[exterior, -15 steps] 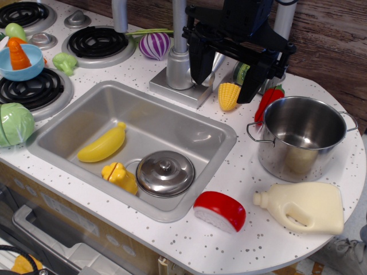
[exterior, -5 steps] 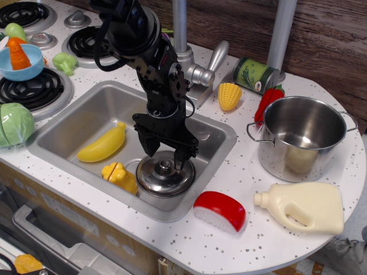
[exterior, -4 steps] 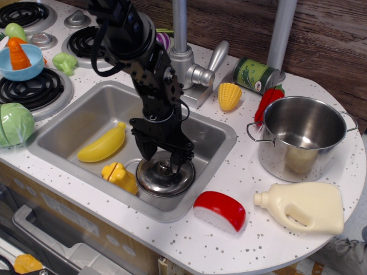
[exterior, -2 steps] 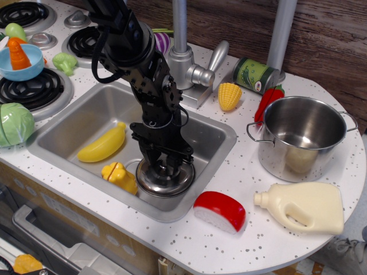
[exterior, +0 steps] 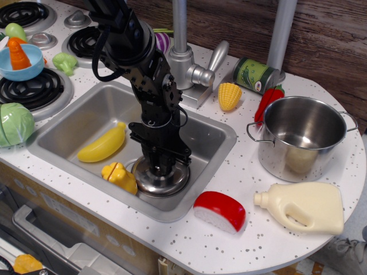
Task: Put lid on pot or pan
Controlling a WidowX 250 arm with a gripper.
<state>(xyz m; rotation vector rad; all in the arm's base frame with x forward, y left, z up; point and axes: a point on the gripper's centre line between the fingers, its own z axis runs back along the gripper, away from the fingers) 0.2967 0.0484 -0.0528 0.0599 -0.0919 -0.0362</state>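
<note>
Claw (exterior: 161, 166): down in sink (exterior: 74, 123), jaws drawn in around knob of lid (exterior: 159, 179); firm hold could not be confirmed. Lid: sink floor, banana (exterior: 103, 144) at its 10 o'clock. Pot (exterior: 301, 136): upright on desk (exterior: 241, 229), at claw's 3 o'clock, uncovered.

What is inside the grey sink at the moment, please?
A yellow toy banana, a yellow toy piece and the domed steel lid. The black end effector covers its knob.
</note>
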